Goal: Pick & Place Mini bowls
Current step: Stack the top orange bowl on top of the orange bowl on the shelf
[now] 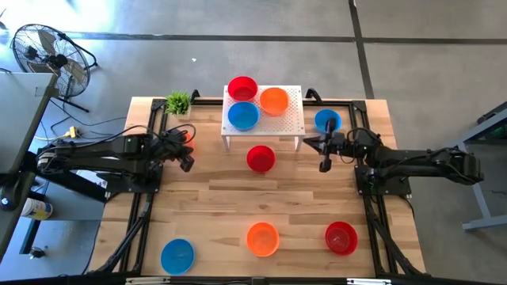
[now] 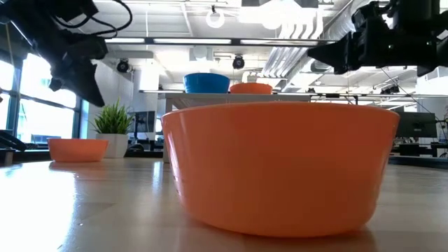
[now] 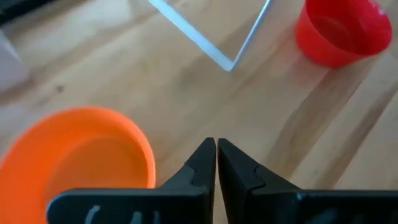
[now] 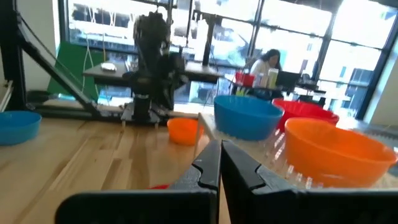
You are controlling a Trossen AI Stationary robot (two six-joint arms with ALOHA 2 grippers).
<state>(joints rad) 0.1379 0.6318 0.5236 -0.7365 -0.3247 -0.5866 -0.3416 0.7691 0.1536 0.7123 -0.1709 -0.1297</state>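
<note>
both pairs of fingers are pressed together and hold nothing. the left gripper (image 1: 187,164) hangs above the bench near its left edge, about halfway along; in the left wrist view its fingers (image 3: 205,168) meet tip to tip over bare wood, with an orange bowl (image 3: 71,158) just beside them and a red bowl (image 3: 341,30) farther off. the right gripper (image 1: 324,165) hangs near the right side, its fingers (image 4: 208,163) likewise closed, touching no bowl.

a white perforated stand (image 1: 293,107) sits at the middle of the far edge of the bench. on it are three bowls close together: a red one (image 1: 242,88) at the back left, an orange one (image 1: 274,100) to its right, and a blue one (image 1: 243,115) in front. another red bowl (image 1: 260,158) stands on the bench just in front of the stand, between the two grippers. a blue bowl (image 1: 327,120) rests on the bench just off the stand's right end, close behind the right gripper.

along the near edge are three more bowls, well apart: blue (image 1: 177,256) toward the left corner, orange (image 1: 262,238) in the middle, red (image 1: 341,237) toward the right. in the low view that middle orange bowl (image 2: 280,164) fills most of the picture and hides much of the bench behind it.

a small green plant (image 1: 179,102) stands near the far left corner. a fan (image 1: 47,51) is on the floor beyond the bench.
</note>
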